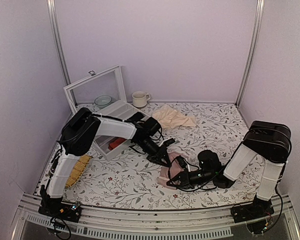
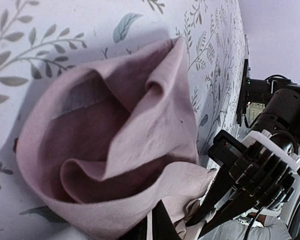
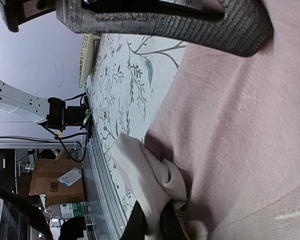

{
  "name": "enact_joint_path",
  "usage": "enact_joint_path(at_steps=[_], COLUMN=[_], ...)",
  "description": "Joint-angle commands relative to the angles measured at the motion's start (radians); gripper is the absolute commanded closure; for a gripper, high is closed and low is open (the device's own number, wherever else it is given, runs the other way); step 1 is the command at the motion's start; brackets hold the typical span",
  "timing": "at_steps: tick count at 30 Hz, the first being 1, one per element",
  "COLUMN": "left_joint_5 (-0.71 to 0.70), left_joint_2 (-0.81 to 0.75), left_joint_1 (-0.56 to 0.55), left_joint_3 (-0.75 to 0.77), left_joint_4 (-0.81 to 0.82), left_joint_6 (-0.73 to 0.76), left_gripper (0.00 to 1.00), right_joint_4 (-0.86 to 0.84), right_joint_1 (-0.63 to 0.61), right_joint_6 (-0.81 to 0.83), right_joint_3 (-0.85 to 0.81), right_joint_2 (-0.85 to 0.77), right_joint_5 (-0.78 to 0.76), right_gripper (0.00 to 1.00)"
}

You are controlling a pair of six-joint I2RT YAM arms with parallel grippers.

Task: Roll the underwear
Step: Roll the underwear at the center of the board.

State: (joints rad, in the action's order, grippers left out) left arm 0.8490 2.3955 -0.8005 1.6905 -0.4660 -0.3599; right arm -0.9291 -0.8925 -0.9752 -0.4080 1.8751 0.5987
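The underwear [image 1: 170,171] is a dusty-pink bundle on the flowered tablecloth, front centre, between my two grippers. My left gripper [image 1: 165,159] is at its far left edge. In the left wrist view the pink fabric [image 2: 115,135] stands up in loose folds, and the left gripper [image 2: 152,229] is shut on its near hem. My right gripper [image 1: 177,178] is at the near side of the bundle. The right wrist view shows the right gripper [image 3: 152,225] shut on a cream-white fold of the waistband [image 3: 140,170], with pink cloth [image 3: 240,130] beside it.
A white box with a raised clear lid [image 1: 97,92] stands back left, with a red bundle [image 1: 116,143] inside it. A teal bowl [image 1: 103,101] and a cream cup [image 1: 139,98] stand behind it. A pale beige cloth [image 1: 173,118] lies at the back centre. A woven yellow item [image 1: 79,168] lies front left.
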Motion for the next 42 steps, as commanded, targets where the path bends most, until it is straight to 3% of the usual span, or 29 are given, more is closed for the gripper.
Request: enact_joint_path(at_steps=[1,9,17,22,25,31,35,42], left_joint_5=[-0.187,-0.179,-0.152,-0.116,-0.034,0.048,0.085,0.054], left_joint_2=[0.017,-0.108,-0.257,-0.309,-0.325,-0.340,-0.329,-0.311], left_joint_1=[0.052,0.086,0.093,0.093,0.088,0.053,0.017,-0.028], left_joint_3=[-0.037,-0.112,-0.309,-0.343,-0.360,-0.417,-0.421,-0.436], left_joint_4=[-0.037,0.033,0.139,0.185,0.181,0.169,0.156,0.117], left_joint_6=[-0.004,-0.017,0.034,0.035,0.076,0.143,0.164,0.174], left_gripper=[0.92,0.83,0.76,0.76,0.75,0.58,0.53,0.51], right_joint_4=[0.165,0.149,0.159,0.179,0.193,0.243,0.251,0.264], right_joint_1=[-0.006,-0.003,-0.001,0.001,0.000,0.001,0.000,0.001], right_joint_6=[0.009,0.002,0.012,0.025,0.029,0.052,0.056,0.058], right_joint_3=[0.032,0.044,0.036,0.032,0.028,-0.001,-0.005,-0.003], right_joint_2=[0.117,0.136,0.137,0.136,0.136,0.136,0.134,0.125], right_joint_5=[0.003,0.003,0.012,0.011,0.009,0.013,0.012,0.004], right_gripper=[1.00,1.00,1.00,1.00,1.00,1.00,1.00,1.00])
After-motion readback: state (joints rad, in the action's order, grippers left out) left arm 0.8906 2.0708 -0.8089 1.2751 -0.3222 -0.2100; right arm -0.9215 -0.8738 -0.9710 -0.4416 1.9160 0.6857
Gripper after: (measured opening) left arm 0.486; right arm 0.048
